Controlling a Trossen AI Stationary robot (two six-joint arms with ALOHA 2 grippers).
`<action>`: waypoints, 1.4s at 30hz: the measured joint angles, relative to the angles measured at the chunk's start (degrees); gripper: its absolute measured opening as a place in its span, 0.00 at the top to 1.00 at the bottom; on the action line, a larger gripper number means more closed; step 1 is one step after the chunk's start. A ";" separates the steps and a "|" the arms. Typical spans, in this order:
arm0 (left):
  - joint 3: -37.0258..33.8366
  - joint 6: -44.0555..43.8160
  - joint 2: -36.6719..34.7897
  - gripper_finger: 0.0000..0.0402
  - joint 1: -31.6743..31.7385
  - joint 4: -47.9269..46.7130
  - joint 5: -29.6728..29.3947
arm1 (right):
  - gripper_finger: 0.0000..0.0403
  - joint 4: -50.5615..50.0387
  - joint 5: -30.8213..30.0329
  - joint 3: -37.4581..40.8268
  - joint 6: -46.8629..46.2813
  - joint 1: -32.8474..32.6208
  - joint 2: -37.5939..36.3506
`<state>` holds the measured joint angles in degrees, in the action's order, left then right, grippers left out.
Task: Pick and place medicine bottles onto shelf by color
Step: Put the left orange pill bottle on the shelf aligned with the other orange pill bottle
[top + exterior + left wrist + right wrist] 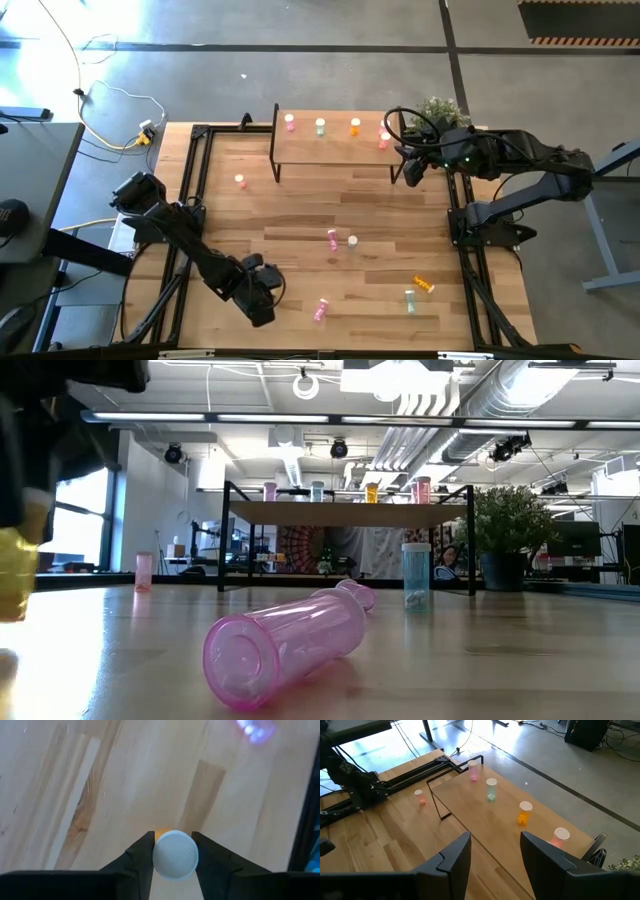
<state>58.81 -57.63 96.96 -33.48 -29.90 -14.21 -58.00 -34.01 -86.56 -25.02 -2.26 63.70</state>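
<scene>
Risk: your left tool [172,855] pinches only the white cap of an orange bottle [161,834], lower left of the high view; it may slip when lifted. Right tool [492,851] hangs spread, empty, over the shelf [330,148] upper centre. Surface [300,215] between is mostly open; avoid the shelf edge.

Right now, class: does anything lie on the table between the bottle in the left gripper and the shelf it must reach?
Yes. The left gripper grips an orange bottle at the table's near-left. Between it and the shelf lies one pink bottle; others lie farther right.
</scene>
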 joint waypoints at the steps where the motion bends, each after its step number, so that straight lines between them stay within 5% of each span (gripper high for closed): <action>1: 0.48 0.65 -0.17 0.72 0.50 0.05 0.06 | 0.60 0.00 0.02 0.00 0.00 0.00 0.00; 11: 9.05 14.15 -2.26 0.71 12.93 0.11 3.30 | 0.60 -0.01 4.45 0.00 1.49 0.02 0.00; 22: 20.38 38.62 -2.22 0.71 32.28 -0.47 7.71 | 0.60 0.00 5.16 0.01 2.56 0.02 0.09; 34: 31.36 60.94 -2.22 0.71 50.29 -13.83 9.72 | 0.60 0.02 5.24 0.02 -3.03 0.02 0.09; 42: 36.28 70.08 -2.22 0.71 55.45 -18.18 14.48 | 0.60 6.26 12.78 0.07 8.15 0.32 2.87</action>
<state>95.09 12.45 94.74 21.98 -48.08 0.27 -51.74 -21.23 -86.50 -16.87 -1.94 66.57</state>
